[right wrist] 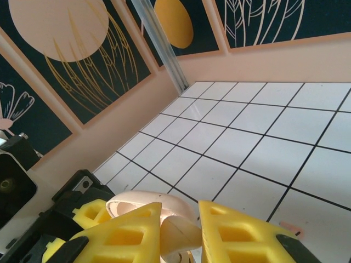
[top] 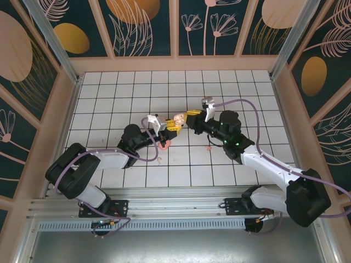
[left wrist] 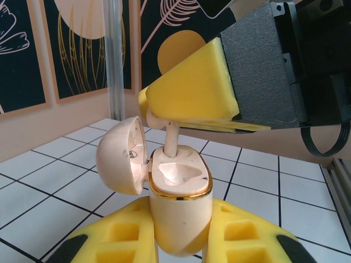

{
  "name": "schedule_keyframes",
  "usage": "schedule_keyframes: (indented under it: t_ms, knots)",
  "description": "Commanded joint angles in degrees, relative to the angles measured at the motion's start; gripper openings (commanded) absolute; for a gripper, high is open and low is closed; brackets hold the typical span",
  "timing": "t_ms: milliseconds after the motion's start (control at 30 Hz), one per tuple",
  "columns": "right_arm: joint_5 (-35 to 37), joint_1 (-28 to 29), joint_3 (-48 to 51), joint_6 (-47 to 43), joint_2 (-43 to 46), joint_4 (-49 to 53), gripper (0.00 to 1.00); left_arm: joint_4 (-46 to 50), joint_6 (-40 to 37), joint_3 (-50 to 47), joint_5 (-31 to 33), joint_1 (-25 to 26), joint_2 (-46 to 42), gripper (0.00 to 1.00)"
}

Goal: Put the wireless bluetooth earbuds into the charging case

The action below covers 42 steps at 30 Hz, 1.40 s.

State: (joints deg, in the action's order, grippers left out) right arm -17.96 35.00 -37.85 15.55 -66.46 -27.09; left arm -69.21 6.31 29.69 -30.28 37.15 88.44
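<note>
Above the table's middle, the left hand clamps the open, glossy charging case while the right hand pinches a beige earbud, likely light and slippery, by its head, stem at the socket

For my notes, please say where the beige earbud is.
Left wrist view, centre: beige earbud hangs from the right gripper, stem entering the open charging case in the left gripper.
</note>
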Motion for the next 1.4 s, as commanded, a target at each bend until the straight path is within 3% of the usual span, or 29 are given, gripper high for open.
schedule_keyframes:
  t_ms: [0,967,1367]
  knots:
    - [3.4,0.3,-0.2,-2.9,1.7,2.9,0.21,-3.6,0.3,-0.1,-0.7,0.3,-1.4,0.15]
    - [-3.8,0.9,-1.8,-8.3,3.4,9.8,0.28,-3.4,-0.6,-0.3,-1.1,0.3,-2.3,0.15]
    - [-3.9,0.6,-2.6,-6.0,5.0,8.3,0.48,-2.2,-1.4,-0.6,-0.9,0.3,-2.5,0.15]
